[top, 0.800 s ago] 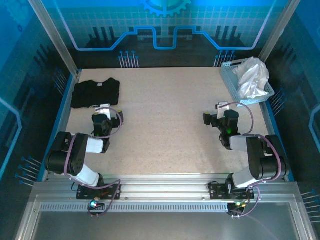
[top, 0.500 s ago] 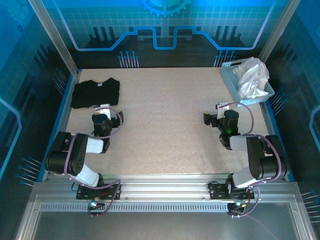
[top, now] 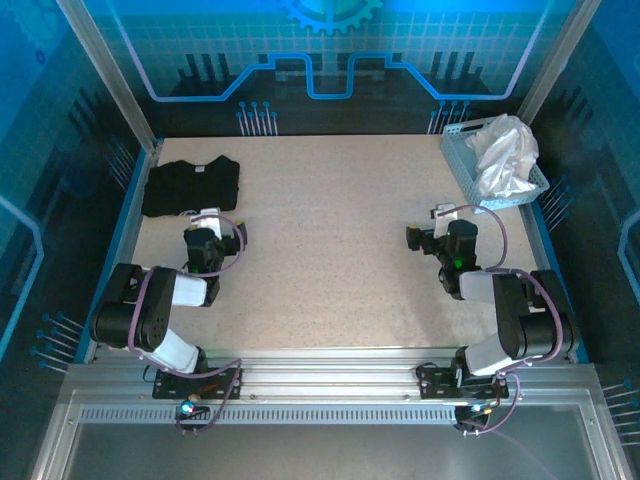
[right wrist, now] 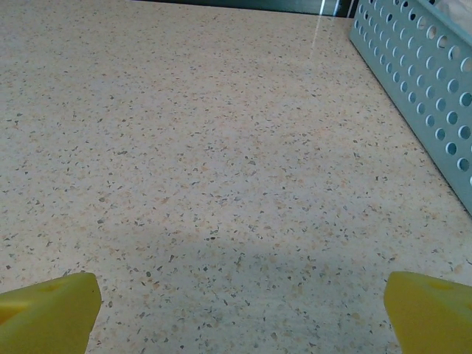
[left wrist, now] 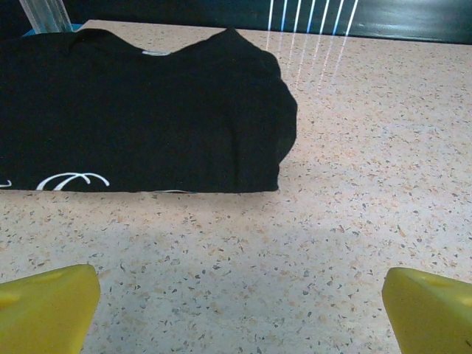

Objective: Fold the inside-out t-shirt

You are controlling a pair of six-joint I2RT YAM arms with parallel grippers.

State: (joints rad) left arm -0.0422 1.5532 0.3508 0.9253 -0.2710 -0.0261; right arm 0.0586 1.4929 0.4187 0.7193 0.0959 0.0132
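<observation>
Sitting in basket [top: 462,166], white plastic bag [top: 503,152] (crumpled), beyond right gripper [right wrist: 242,304]

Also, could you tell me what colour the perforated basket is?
The basket is pale blue, clearest in the right wrist view.

Left claw [left wrist: 237,310] spread wide, right claw [right wrist: 240,310] spread wide

Showed the desk [top: 330,240] bright and evenly lit from overhead, with a blue cast on the surrounding panels [top: 330,50]. Caught thin white glare streaks at the far edge in the left wrist view. Threw soft, broad shadows on the speckle nearest both wrist cameras. Lost fold detail in the black t-shirt [left wrist: 140,110]. Blurred the yellow fingertips [left wrist: 44,306] slightly.
</observation>
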